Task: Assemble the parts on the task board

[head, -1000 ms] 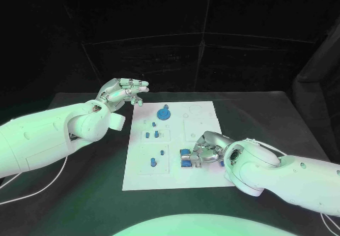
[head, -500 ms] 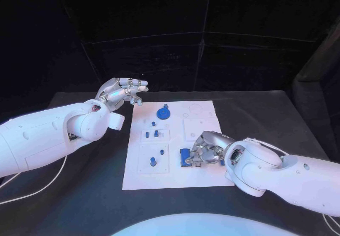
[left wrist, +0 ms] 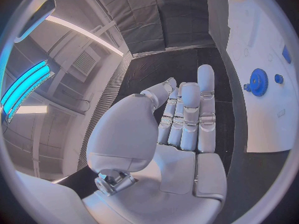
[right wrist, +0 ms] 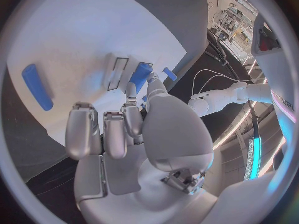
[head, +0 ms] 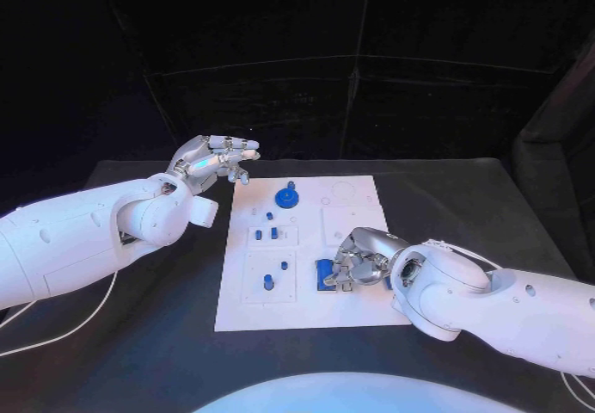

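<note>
Roughly seven blue parts (head: 288, 200) dot one task board (head: 353, 194).

Right hand (head: 353, 265) covers the near-right part of the task board (head: 254, 310); a blue part (head: 326, 274) shows beside its fingers, shape partly hidden. Whether the fingers grip it: cannot tell. In the right wrist view the thumb hides most of a blue part (right wrist: 140, 76). Small blue parts (head: 266, 233) mid-board too small to make out. Left wrist view: board (left wrist: 264, 129) cut off at the circle's rim.
</note>
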